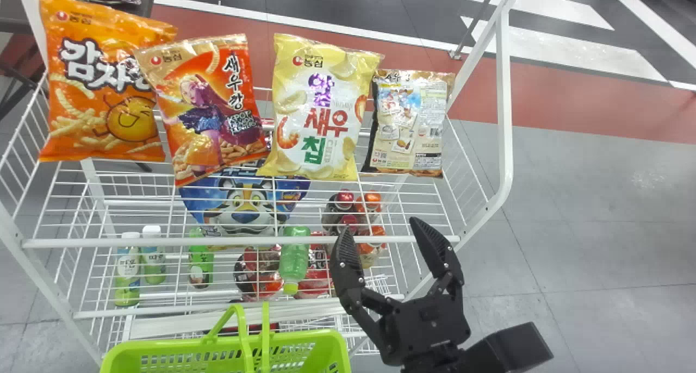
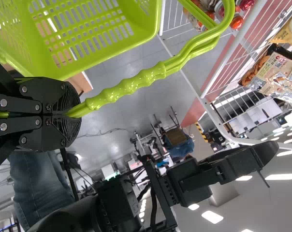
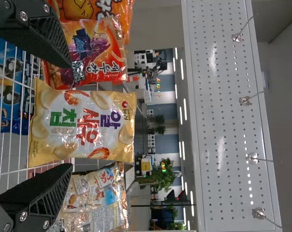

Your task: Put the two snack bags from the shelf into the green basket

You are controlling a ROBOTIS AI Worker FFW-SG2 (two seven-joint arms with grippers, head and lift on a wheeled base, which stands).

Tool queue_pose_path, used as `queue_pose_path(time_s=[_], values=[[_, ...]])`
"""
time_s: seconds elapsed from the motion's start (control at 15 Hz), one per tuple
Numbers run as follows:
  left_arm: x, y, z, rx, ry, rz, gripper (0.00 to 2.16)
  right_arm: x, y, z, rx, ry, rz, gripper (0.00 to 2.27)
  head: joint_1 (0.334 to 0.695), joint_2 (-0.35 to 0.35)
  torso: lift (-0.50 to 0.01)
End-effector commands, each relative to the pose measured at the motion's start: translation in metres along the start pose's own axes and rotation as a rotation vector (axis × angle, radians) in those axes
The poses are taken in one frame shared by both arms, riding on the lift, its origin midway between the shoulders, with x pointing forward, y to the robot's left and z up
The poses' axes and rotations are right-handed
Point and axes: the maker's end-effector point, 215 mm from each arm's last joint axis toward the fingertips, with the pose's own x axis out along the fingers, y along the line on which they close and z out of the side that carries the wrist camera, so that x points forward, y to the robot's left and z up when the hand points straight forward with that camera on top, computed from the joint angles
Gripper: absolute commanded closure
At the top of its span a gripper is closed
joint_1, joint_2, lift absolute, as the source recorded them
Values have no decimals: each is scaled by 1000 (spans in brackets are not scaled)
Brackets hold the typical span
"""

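On the top wire shelf several snack bags stand in a row: an orange bag, a red-orange bag, a yellow bag and a beige-black bag. My right gripper is open in front of the shelf's right part, below the bags. In the right wrist view the yellow bag lies beyond the gap of my right gripper, with nothing between the fingers. The green basket stands in front of the rack. In the left wrist view my left gripper is shut on the handle of the basket.
Lower shelves hold a blue tiger bag, a green bottle and white-capped bottles. The rack's white front rail runs between my right gripper and the bags. A perforated panel shows in the right wrist view.
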Motion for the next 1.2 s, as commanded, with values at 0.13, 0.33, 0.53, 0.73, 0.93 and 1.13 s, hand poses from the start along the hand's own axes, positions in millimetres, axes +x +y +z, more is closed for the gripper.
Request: queue_pose_path(time_s=[0.13, 0.33, 0.53, 0.73, 0.93, 1.13], values=[[0, 0, 0, 0, 0, -1, 1696, 0, 1, -1, 1, 2, 1, 76, 695, -350, -11], [0, -1, 0, 0, 0, -3, 1696, 0, 1, -1, 2, 2, 2, 87, 695, -350, -11], [0, -1, 0, 0, 0, -4, 1696, 0, 2, -1, 3, 3, 1, 87, 695, -350, -11], [0, 1, -1, -3, -1, 0, 1696, 20, 12, -8, 11, 10, 13, 90, 695, -350, -11], [2, 2, -5, -12, 7, 3, 1696, 60, 39, -18, 19, 15, 41, 93, 695, -350, -11], [2, 5, -8, -12, 17, 15, 1696, 106, 62, -34, 1, 58, 71, 97, 695, -345, -11]])
